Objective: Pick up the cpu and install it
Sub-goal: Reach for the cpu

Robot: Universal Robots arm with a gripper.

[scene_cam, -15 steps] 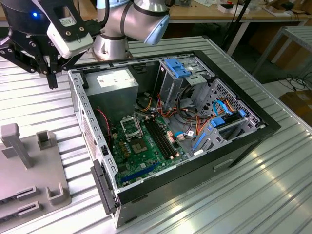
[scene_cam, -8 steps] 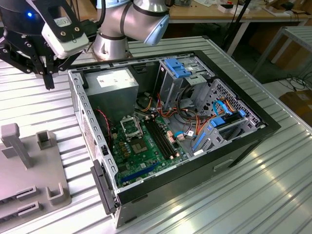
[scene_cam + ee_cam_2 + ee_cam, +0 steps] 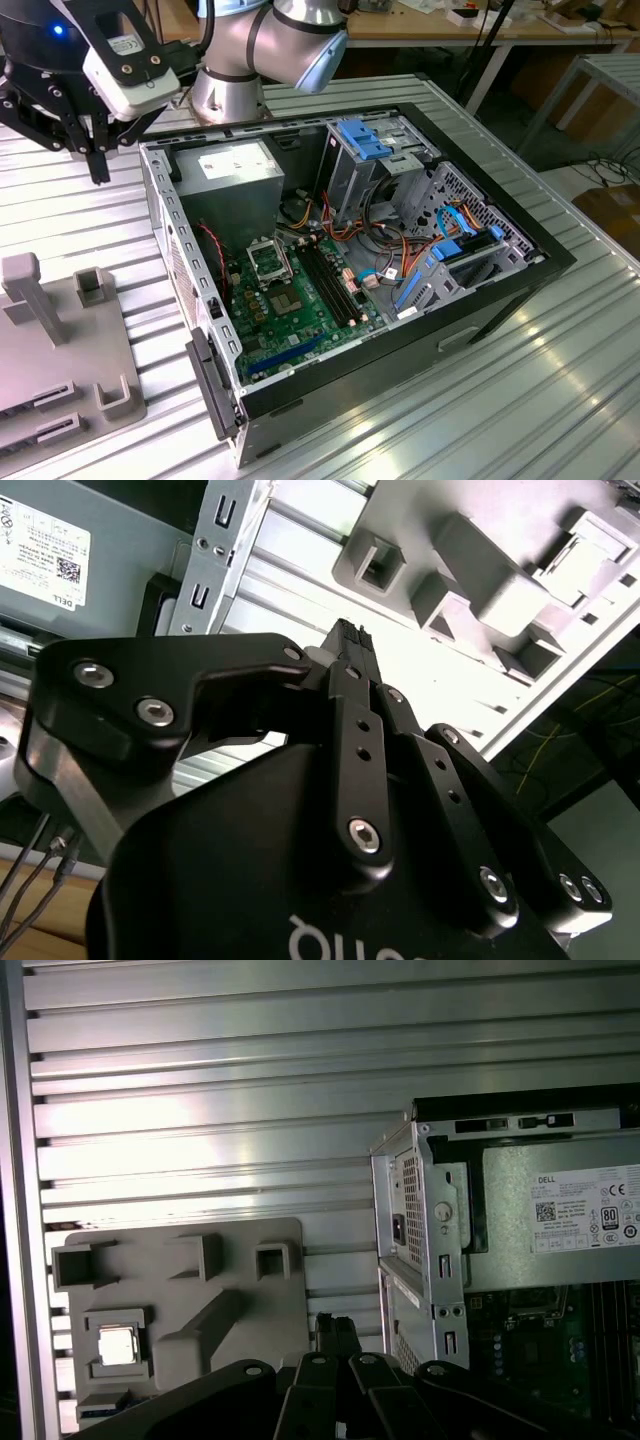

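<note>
The cpu [image 3: 117, 1345], a small silver square, lies flat in a recess of the grey fixture plate [image 3: 200, 1305] on the ribbed metal table. My gripper [image 3: 338, 1332] hangs above the table between that plate and the open computer case [image 3: 430, 1230], well apart from the cpu. Its black fingers [image 3: 348, 650] are pressed together with nothing between them. In the exterior view the gripper [image 3: 99, 165] hovers over the table just outside the case's corner on that view's left. The silver-framed socket [image 3: 268, 262] sits on the green motherboard [image 3: 300, 310] inside the case.
The case [image 3: 520, 265] lies open on its side, with a grey power supply [image 3: 235, 165], drive cages [image 3: 375, 150] and cables [image 3: 380, 250] inside. The fixture plate [image 3: 60, 350] carries raised blocks and a post [image 3: 30, 295]. Workbenches stand behind.
</note>
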